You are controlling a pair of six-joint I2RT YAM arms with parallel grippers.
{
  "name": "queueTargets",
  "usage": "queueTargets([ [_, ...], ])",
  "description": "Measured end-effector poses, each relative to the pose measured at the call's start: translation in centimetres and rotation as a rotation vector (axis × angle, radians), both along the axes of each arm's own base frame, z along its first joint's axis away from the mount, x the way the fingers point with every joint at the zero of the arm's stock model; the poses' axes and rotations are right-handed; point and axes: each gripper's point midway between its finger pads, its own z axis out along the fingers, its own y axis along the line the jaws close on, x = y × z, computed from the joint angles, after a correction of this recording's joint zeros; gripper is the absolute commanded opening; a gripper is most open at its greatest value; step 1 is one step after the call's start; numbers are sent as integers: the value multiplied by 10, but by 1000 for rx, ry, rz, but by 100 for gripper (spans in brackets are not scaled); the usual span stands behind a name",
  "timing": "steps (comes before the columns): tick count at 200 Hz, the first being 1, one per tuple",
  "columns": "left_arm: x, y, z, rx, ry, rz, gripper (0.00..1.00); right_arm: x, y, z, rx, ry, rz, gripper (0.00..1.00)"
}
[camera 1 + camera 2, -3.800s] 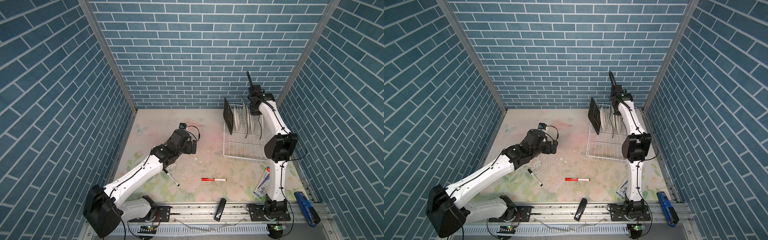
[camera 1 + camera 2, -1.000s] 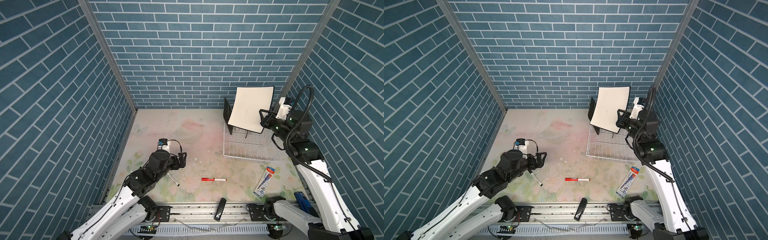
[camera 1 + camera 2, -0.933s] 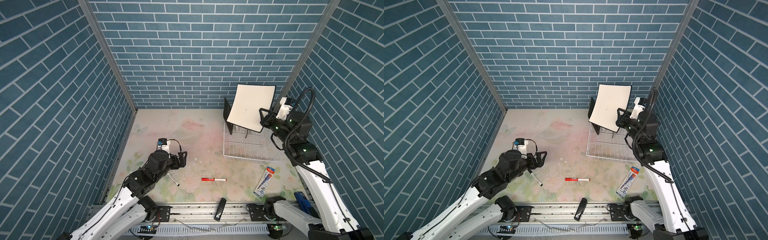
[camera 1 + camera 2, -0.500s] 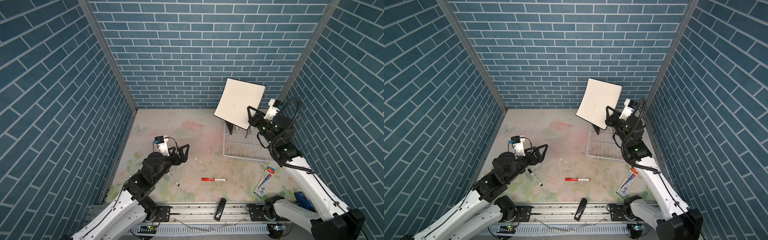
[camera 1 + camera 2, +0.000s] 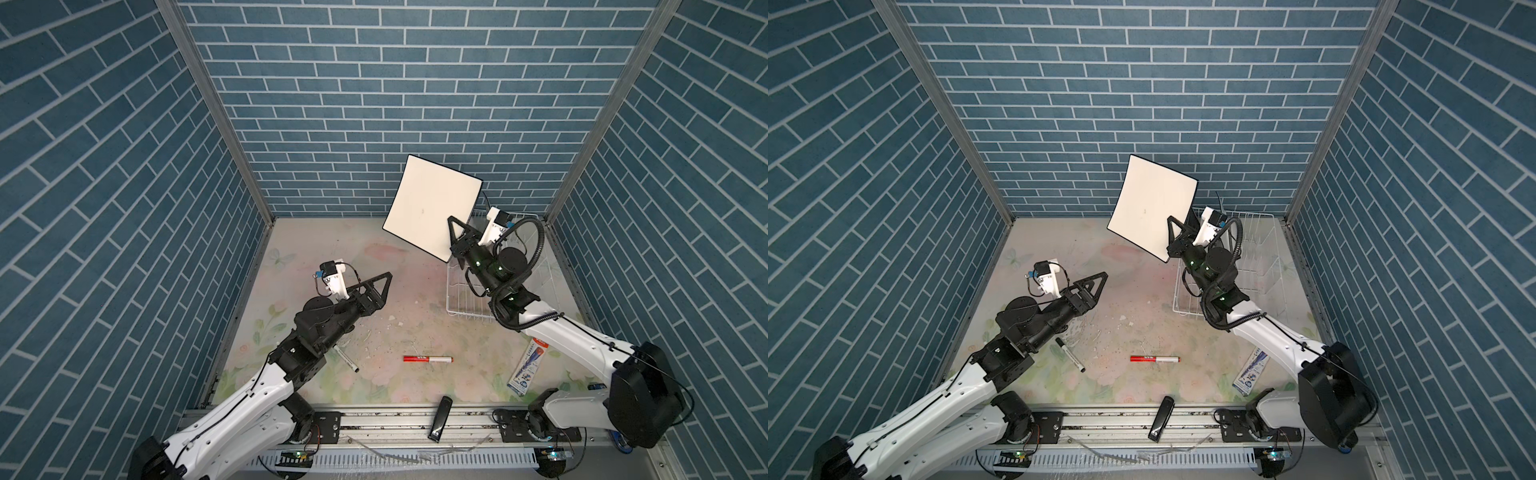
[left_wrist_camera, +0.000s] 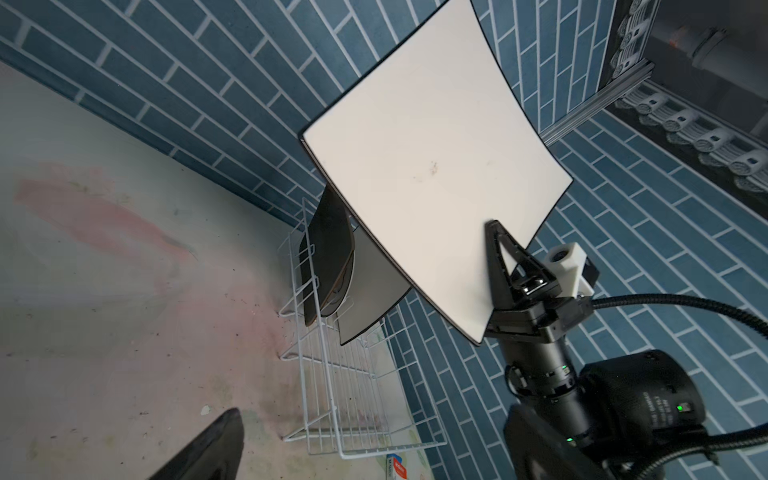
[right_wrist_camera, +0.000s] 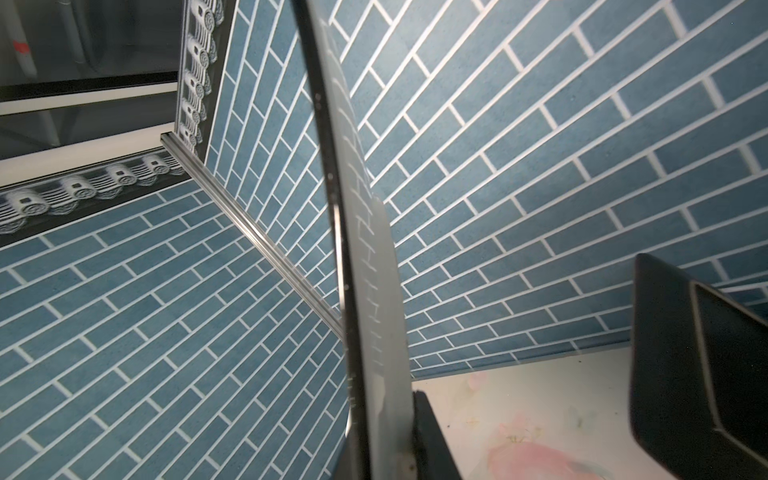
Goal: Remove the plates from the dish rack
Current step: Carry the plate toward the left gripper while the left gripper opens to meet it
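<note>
Swung leftward from over the dish rack (image 5: 461,297) within the last second, the square white plate (image 5: 432,208) hung tilted, its lower edge clamped in the right gripper (image 5: 454,237). The left wrist view showed the black plate (image 6: 328,249) standing in the rack. The left gripper (image 5: 382,284) gaped wide over the open mat (image 5: 332,249).

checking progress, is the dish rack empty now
No, in the left wrist view a black plate and a square plate beside it stand in the dish rack, while the right gripper holds a white plate.
</note>
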Motion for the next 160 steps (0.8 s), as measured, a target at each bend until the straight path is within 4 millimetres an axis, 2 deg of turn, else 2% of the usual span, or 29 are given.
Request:
queueTargets([
  [27, 9, -7, 14, -127, 5, -25, 99, -1, 23, -12, 19, -3, 15, 0],
  [45, 18, -11, 15, -201, 31, -39, 98, -3, 28, -17, 28, 23, 8, 0],
  [73, 28, -15, 13, -267, 73, -52, 98, -1, 22, -23, 69, 90, -56, 0],
  [103, 32, -15, 19, -312, 77, -54, 98, -3, 8, -36, 101, 206, -148, 0],
  [128, 39, -16, 26, -354, 77, -51, 97, -7, -2, -33, 186, 252, -197, 0],
  [160, 51, -22, 15, -394, 122, -46, 95, -13, -1, -27, 309, 289, -182, 0],
])
